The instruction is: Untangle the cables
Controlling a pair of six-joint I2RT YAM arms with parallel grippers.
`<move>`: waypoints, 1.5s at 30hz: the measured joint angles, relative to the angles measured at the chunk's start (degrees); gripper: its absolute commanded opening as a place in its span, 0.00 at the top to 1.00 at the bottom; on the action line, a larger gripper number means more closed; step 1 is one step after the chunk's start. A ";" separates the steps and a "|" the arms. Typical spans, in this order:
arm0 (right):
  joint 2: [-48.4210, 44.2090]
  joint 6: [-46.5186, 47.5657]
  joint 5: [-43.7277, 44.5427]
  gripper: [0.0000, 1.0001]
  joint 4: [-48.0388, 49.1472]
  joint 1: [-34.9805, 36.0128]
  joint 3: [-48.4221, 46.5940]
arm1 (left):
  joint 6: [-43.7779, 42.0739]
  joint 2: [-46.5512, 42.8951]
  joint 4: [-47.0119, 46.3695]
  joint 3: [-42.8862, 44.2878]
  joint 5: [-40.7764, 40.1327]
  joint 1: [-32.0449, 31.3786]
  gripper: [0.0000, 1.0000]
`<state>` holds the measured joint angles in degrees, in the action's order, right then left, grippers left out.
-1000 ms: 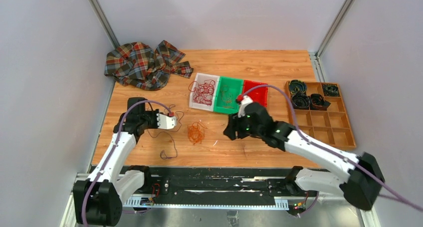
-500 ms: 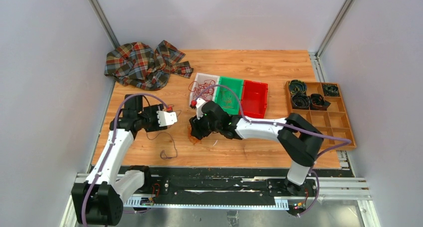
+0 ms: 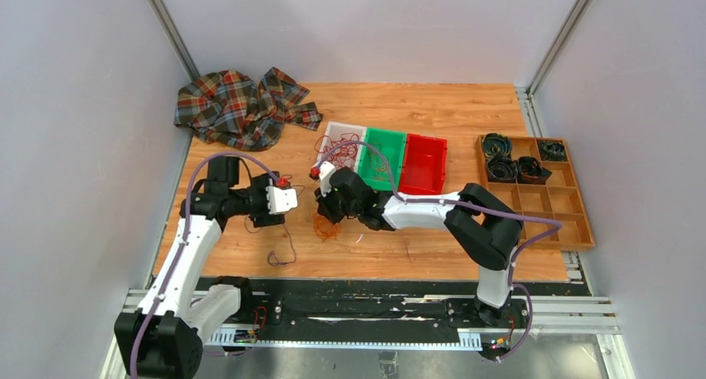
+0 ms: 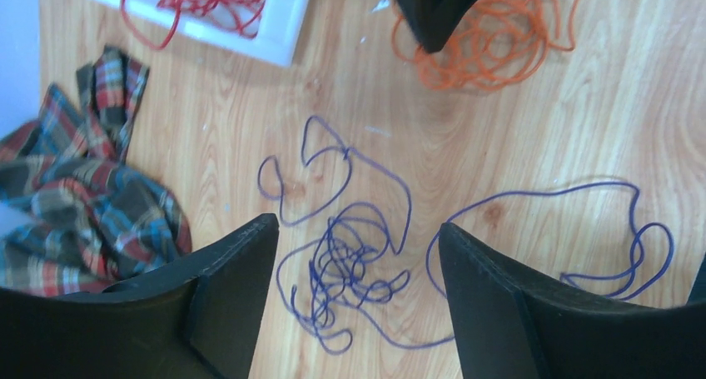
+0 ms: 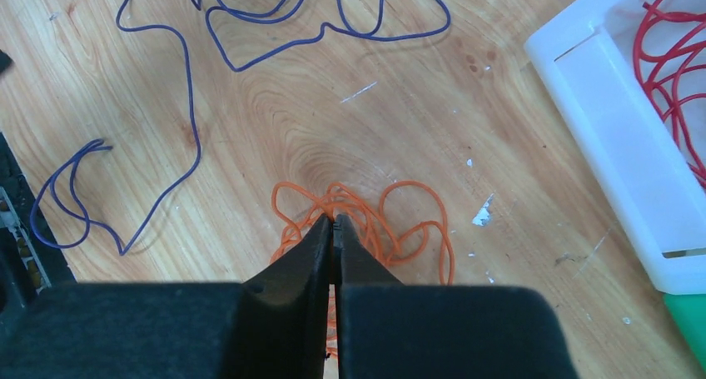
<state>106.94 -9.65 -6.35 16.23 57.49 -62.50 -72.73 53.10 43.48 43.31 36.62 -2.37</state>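
Wooden table point(image 3: 416, 104) — right gripper point(image 5: 333, 219) pinches orange cables point(image 5: 366, 219); left gripper point(image 4: 356, 226) spread wide.

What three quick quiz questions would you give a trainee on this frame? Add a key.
1. True or false: the right gripper at the orange bunch is open.
2. The loose cable under the left gripper is: A red, B purple, C green.
3. Fill in: the red cables lie in the ___ bin.
Key: 1 false; 2 B; 3 white.
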 measured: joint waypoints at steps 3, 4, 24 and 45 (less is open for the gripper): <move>-0.87 0.39 0.50 0.99 0.79 0.00 0.85 | -1.05 2.56 -0.11 0.59 0.87 -3.28 0.21; -1.81 0.39 0.61 0.99 1.14 0.00 1.84 | -1.22 3.54 -0.20 0.61 0.90 -4.70 0.21; -13.00 -4.55 -1.62 0.99 13.03 -0.66 15.50 | 7.32 17.49 -16.06 1.20 -3.52 -21.22 0.57; -19.26 -10.03 -3.67 0.99 17.84 -2.14 20.06 | 10.43 9.94 -1.53 5.49 2.36 -21.38 0.30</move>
<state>87.68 -19.68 -10.02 34.06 55.35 -42.44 -62.30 63.05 41.95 48.80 38.98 -23.75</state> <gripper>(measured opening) 0.013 0.678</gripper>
